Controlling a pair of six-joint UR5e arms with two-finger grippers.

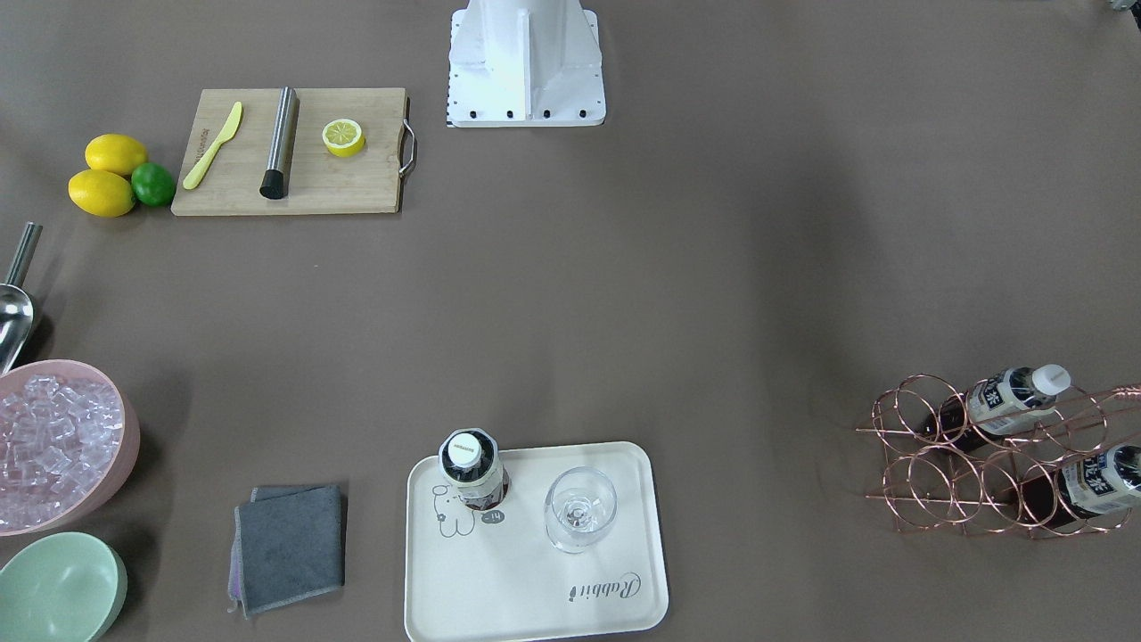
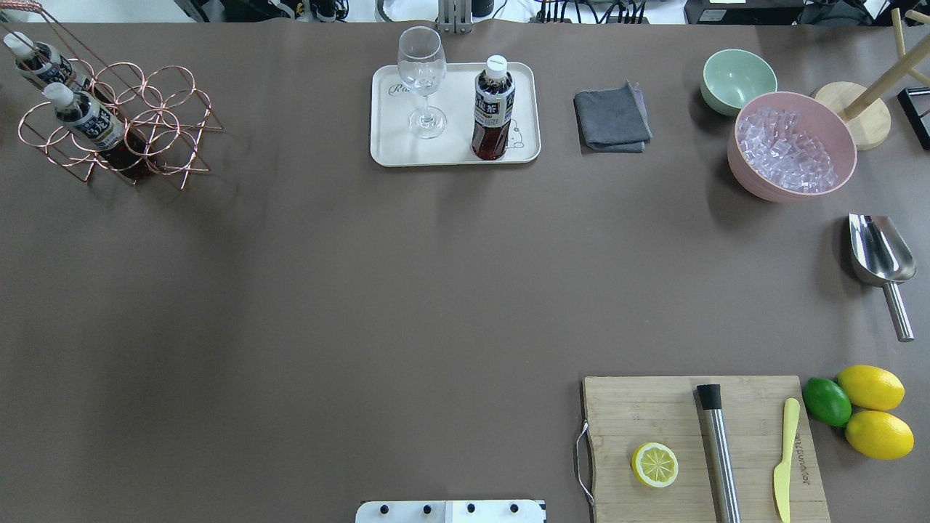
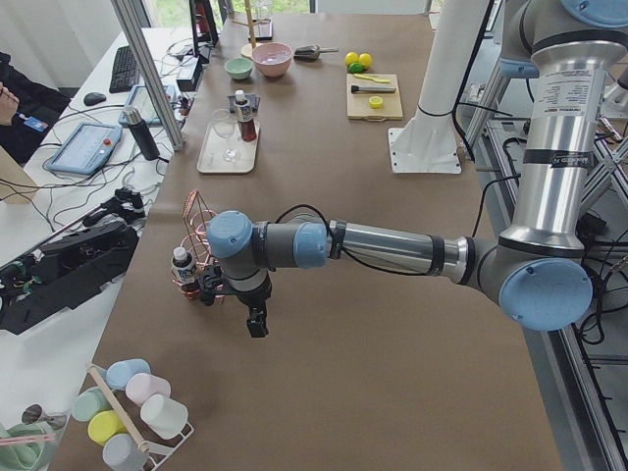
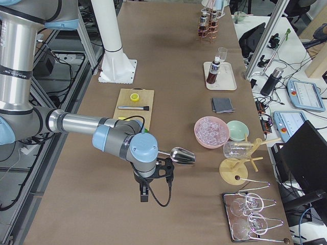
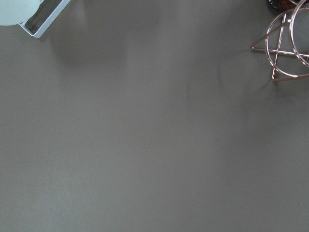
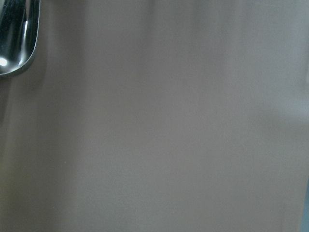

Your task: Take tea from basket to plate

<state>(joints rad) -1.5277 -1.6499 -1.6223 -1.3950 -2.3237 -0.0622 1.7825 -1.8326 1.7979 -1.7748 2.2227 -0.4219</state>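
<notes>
One tea bottle (image 2: 493, 109) with a white cap stands upright on the cream plate (image 2: 450, 154), beside an empty wine glass (image 2: 422, 80). Two more tea bottles (image 2: 91, 123) (image 2: 40, 64) lie slanted in the rose-gold wire basket (image 2: 156, 109) at the far left of the table. In the exterior left view my left gripper (image 3: 208, 291) hovers just beside the basket (image 3: 196, 221). My right gripper (image 4: 144, 184) hangs low over the table next to the metal scoop (image 4: 183, 155). Neither wrist view shows fingers, so I cannot tell whether either gripper is open or shut.
A grey cloth (image 2: 612, 116) lies right of the plate, then a pale green bowl (image 2: 737, 78) and a pink bowl of ice (image 2: 792, 145). The cutting board (image 2: 701, 443) carries a lemon half, a muddler and a yellow knife. Lemons and a lime (image 2: 827, 401) sit beside it.
</notes>
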